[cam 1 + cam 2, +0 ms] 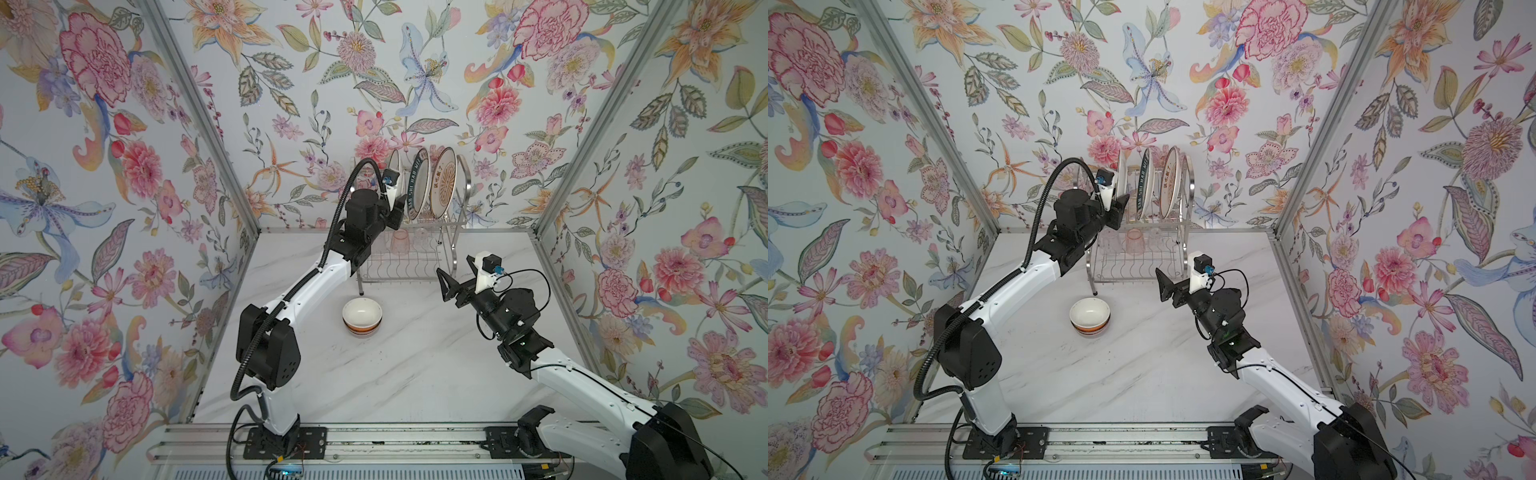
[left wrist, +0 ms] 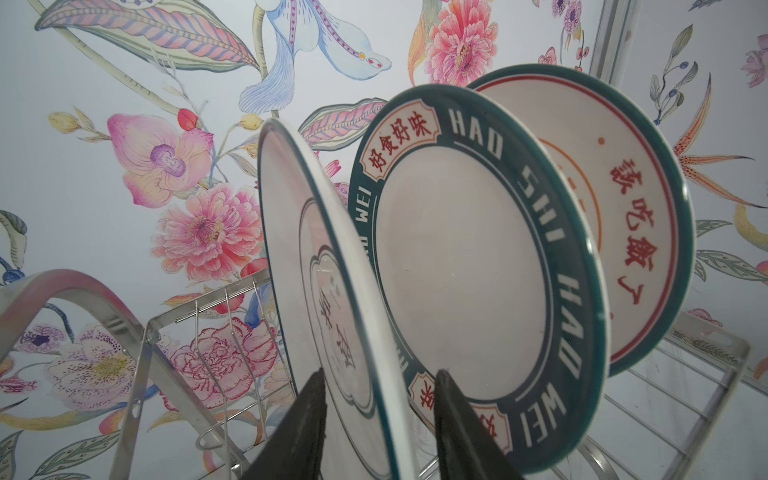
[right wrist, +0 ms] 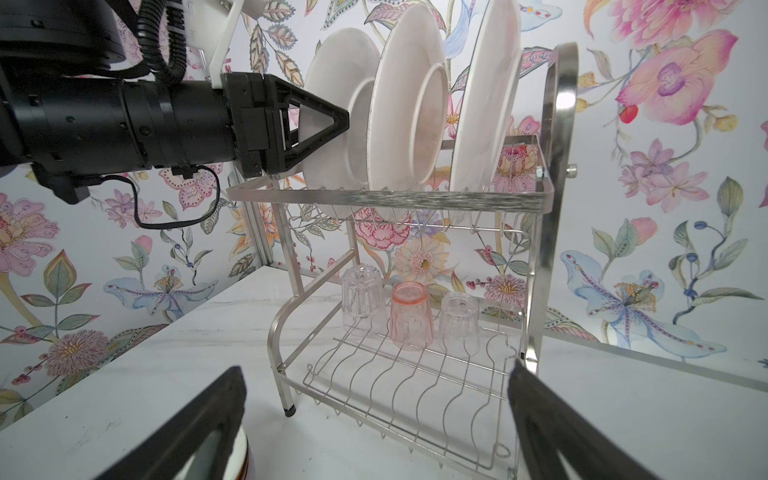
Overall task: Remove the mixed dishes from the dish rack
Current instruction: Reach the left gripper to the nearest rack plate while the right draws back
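The shiny wire dish rack (image 3: 557, 124) has two shelves. Three plates stand on edge on the top one. The white plate (image 2: 332, 291) has its rim between the jaws of the left gripper (image 2: 380, 370). The teal-lettered plate (image 2: 457, 270) is just beside them, and the orange sunburst plate (image 2: 623, 208) is farther off. On the bottom shelf, ahead of the jaws of the right gripper (image 3: 376, 365), a clear glass (image 3: 362, 299), a pink glass (image 3: 411, 316) and another clear glass (image 3: 459, 320) stand upside down. A stack of bowls (image 1: 362, 318) sits on the surface below those jaws.

Bright, even, diffuse light; shadows faint. Glare streak on dish rack (image 3: 560, 104) frame at 2 o'clock, right wrist view. Wide-angle stretch toward edges in wrist views; nearest foreground at 6 o'clock soft.
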Motion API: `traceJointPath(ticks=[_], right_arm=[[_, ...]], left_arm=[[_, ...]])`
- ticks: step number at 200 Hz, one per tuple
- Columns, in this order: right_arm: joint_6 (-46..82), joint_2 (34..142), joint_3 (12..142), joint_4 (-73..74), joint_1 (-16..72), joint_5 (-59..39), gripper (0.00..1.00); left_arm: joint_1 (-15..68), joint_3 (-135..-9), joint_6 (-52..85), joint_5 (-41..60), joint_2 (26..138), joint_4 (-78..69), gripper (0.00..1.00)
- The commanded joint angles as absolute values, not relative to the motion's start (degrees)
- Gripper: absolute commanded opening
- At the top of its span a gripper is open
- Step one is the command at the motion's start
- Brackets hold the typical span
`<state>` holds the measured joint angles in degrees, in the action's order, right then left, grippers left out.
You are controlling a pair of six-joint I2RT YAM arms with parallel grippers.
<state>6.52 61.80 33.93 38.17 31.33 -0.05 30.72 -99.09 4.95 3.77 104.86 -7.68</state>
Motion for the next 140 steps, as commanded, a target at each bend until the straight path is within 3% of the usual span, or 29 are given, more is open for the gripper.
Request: traceJointPath(ticks=[1,140], right_arm=[[7.38,62.38,34.19,37.88,30.85,-1.0,0.99],[7.73,63.01,34.63,37.65,30.64,-1.31,0.99]], left_arm=[[31.21,-100.53,5.8,2.71,106.0,-8.52,0.41],[31.2,-98.79,7.43,2.66,105.64,-9.56,0.28]])
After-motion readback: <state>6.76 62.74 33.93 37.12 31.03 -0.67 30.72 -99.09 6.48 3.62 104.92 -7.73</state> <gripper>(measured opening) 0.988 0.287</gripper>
